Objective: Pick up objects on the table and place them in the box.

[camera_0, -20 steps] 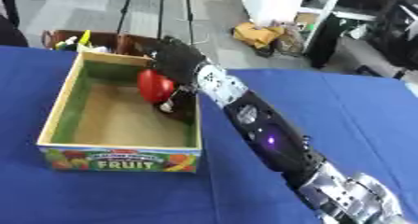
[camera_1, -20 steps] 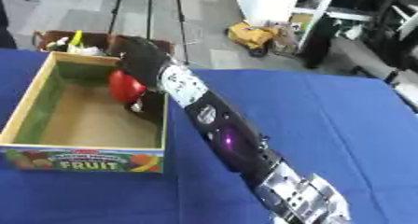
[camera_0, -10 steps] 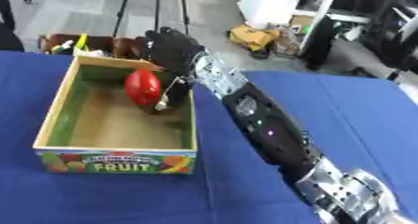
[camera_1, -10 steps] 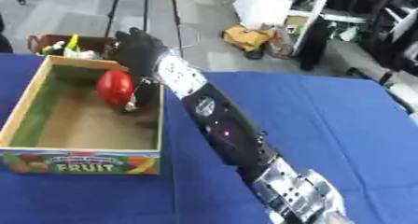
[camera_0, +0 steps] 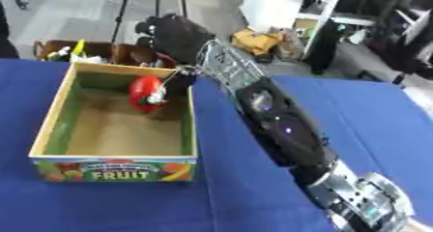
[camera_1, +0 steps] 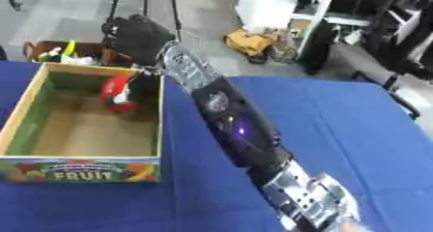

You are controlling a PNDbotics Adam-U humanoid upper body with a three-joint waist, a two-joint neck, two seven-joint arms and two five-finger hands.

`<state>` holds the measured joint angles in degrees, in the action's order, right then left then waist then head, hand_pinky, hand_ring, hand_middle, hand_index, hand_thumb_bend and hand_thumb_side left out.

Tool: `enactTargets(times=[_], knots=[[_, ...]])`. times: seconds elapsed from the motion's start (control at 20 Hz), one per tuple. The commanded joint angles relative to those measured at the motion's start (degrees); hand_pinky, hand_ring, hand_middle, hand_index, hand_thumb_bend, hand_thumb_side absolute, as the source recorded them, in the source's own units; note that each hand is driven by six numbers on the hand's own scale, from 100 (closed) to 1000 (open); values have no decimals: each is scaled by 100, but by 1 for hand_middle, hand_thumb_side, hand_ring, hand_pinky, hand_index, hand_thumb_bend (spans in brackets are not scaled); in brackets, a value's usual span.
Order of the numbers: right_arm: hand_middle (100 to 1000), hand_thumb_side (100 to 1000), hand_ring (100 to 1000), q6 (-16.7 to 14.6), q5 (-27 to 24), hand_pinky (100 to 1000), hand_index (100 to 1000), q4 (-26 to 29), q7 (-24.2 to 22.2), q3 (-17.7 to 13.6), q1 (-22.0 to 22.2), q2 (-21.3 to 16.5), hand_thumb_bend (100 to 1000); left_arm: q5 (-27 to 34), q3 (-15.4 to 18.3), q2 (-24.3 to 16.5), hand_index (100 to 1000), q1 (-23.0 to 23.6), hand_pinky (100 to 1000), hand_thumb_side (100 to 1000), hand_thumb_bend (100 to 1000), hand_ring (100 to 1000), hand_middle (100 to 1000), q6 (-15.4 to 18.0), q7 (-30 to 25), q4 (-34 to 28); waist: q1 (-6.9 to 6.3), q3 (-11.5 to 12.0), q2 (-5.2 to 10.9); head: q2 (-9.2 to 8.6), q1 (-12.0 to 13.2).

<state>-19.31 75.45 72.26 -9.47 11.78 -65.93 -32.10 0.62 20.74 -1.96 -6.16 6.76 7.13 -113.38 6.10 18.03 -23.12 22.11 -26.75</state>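
**Red thing in the box, right hand above the far corner**

Blue table [camera_0: 110,207] across the whole lower view, cut off on all sides but the far one. On its left part, an open cardboard box [camera_0: 52,114] with green inner walls and a front panel printed FRUIT. Inside, against the far right wall, a red rounded thing [camera_0: 145,92] with the right hand's pale thumb tip in front of its lower right side; too blurred to name, and hard to say whether lying on the floor of the box or leaning on the wall. Just behind the box, a brown basket [camera_0: 101,52] of mixed items, only partly visible. Over the far right corner of the box, the black right hand [camera_1: 134,33], seen from the back; fingers blurred and dark, so cannot tell how far spread or curled. No clear touch with the red thing. Arm running down to the lower right, silver joint cut off at the bottom edge. Left hand nowhere in either view.
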Motion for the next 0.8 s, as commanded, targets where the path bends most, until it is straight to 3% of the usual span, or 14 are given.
enactTargets(times=[0.05, 0.35, 0.6, 0.75, 0.8], knots=[[786, 826, 831, 221, -982, 604, 803, 854, -269, -227, 110, -417, 775, -5, 56, -70, 335, 27, 100, 758, 100, 156, 496, -16, 31, -121, -86, -57, 195, 35, 130], [742, 830, 806, 917, -2388, 571, 802, 2409, -678, -622, 913, -828, 816, 34, 84, -71, 337, 74, 100, 758, 100, 159, 496, -18, 82, -121, -225, -247, 301, 99, 347], [706, 855, 780, 1514, -3048, 536, 801, 3619, -733, -1020, 1727, -974, 808, 78, 101, -68, 338, 97, 100, 758, 100, 160, 495, -6, 128, -121, -331, -383, 368, 160, 453], [706, 855, 780, 1805, -3243, 536, 801, 4062, -755, -1150, 1987, -1003, 808, 87, 107, -62, 338, 106, 100, 758, 100, 160, 495, -4, 145, -121, -353, -411, 376, 167, 472], [665, 959, 755, 1870, -3278, 502, 799, 4139, -755, -1185, 2037, -997, 690, 88, 109, -60, 338, 108, 100, 758, 100, 161, 495, -4, 147, -121, -364, -425, 377, 170, 490]])
